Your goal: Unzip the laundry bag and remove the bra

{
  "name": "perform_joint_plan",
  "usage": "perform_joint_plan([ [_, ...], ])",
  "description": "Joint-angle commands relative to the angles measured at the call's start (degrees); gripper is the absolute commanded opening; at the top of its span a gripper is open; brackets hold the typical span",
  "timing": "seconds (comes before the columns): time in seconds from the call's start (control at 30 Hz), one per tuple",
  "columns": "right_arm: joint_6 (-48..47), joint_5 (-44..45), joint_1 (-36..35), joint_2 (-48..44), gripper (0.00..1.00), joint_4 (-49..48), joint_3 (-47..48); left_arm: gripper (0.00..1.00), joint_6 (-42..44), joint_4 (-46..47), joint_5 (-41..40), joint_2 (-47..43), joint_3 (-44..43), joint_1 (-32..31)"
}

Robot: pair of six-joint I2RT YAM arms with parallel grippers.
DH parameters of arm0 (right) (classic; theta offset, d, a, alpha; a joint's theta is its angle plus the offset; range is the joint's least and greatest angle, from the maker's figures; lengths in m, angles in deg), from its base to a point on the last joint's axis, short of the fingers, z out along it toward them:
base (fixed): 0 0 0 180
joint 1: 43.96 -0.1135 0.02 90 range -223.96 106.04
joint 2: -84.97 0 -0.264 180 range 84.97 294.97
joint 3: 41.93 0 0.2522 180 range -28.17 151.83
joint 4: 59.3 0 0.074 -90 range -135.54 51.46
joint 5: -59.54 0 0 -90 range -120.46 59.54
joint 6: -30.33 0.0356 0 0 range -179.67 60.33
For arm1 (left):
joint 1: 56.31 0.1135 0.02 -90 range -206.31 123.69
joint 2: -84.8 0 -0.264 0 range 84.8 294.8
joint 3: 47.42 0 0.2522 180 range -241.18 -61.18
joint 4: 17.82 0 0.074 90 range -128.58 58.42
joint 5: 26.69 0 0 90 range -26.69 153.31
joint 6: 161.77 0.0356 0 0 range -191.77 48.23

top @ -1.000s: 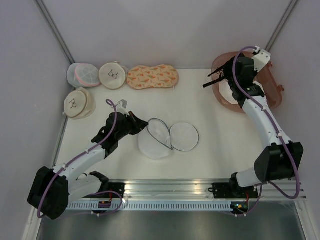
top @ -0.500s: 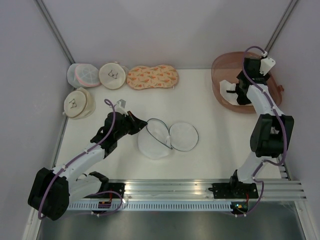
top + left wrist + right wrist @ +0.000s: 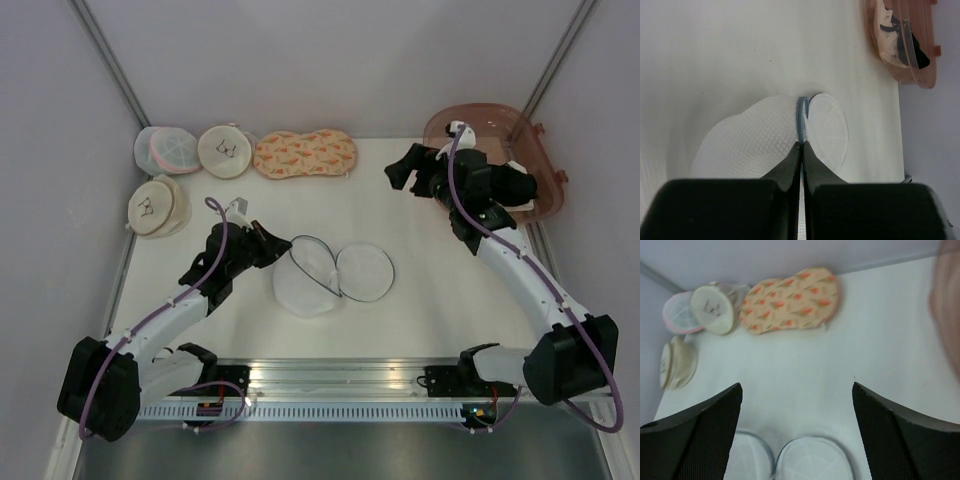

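Over the bench (image 3: 440,270), right hand (image 3: 405,172), open and empty, has left the basket (image 3: 535,130), bra (image 3: 921,57) apparently delivered; left hand (image 3: 272,243) pinches the bag (image 3: 305,285) by its rim.

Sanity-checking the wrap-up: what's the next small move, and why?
Probably lower the right gripper to the flap of the round translucent mesh laundry bag and close it there, while the left gripper keeps hold of the dark rim. The bag lies unzipped and looks empty, a black garment seems to sit in the pink plastic basket, and the right gripper is open.
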Motion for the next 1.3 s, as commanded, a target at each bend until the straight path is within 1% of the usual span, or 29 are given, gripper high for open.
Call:
perform_joint_plan([
  [0.0, 1.51, -8.74, -5.33, -4.30, 0.95, -3.69, -10.10, 0.02, 2.07, -0.49, 1.24, -1.86, 0.51, 0.74],
  [0.07, 1.95, -6.72, -7.45, -6.94, 0.93, -0.63, -13.20, 0.02, 2.42, -1.10, 0.81, -2.47, 0.69, 1.09],
  [0.1, 2.22, -4.01, -7.89, -7.73, 0.92, 0.34, -16.79, 0.02, 2.42, -1.11, 0.54, -2.65, 0.86, 1.18],
  [0.2, 3.62, -2.49, -8.16, -11.94, 0.89, 0.96, -24.28, 0.02, 1.90, -0.85, 0.89, -2.92, 1.30, 1.53],
  [0.33, 8.89, -6.35, -8.51, -14.68, 0.79, -1.23, -31.57, 0.02, 1.63, -0.58, 1.16, -2.66, 1.66, 1.53],
  [0.47, 12.85, -5.74, -11.23, -16.88, 0.70, -1.23, -37.46, 0.02, 1.46, -0.49, 1.16, -2.65, 1.57, 1.62],
  [0.53, 14.69, -5.74, -12.46, -17.67, 0.66, -1.67, -39.48, 0.02, 1.28, -0.32, 1.50, -2.39, 1.66, 1.62],
  [0.67, 16.89, -4.34, -14.75, -16.71, 0.63, -2.64, -41.34, 0.02, 0.75, 0.56, 2.12, -1.78, 2.01, 1.53],
  [0.9, 17.77, 3.04, -19.06, -9.25, 0.57, -1.85, -40.12, 0.02, -0.21, 2.06, 2.82, -1.25, 2.80, 1.53],
  [1.1, 18.30, 8.48, -21.08, -2.92, 0.55, -3.95, -38.71, 0.02, -0.83, 3.02, 3.70, -1.07, 3.32, 1.62],
  [1.2, 18.48, 9.99, -21.78, -1.33, 0.46, -5.09, -38.18, 0.02, -1.18, 3.81, 4.49, -0.81, 3.76, 1.62],
  [1.23, 18.39, 11.12, -21.96, -1.32, 0.38, -5.19, -37.66, 0.02, -1.44, 4.16, 4.76, -0.63, 4.03, 1.62],
  [1.27, 18.13, 11.74, -22.31, -1.32, 0.34, -5.10, -37.22, 0.02, -1.88, 4.51, 5.63, -0.55, 4.12, 1.53],
])
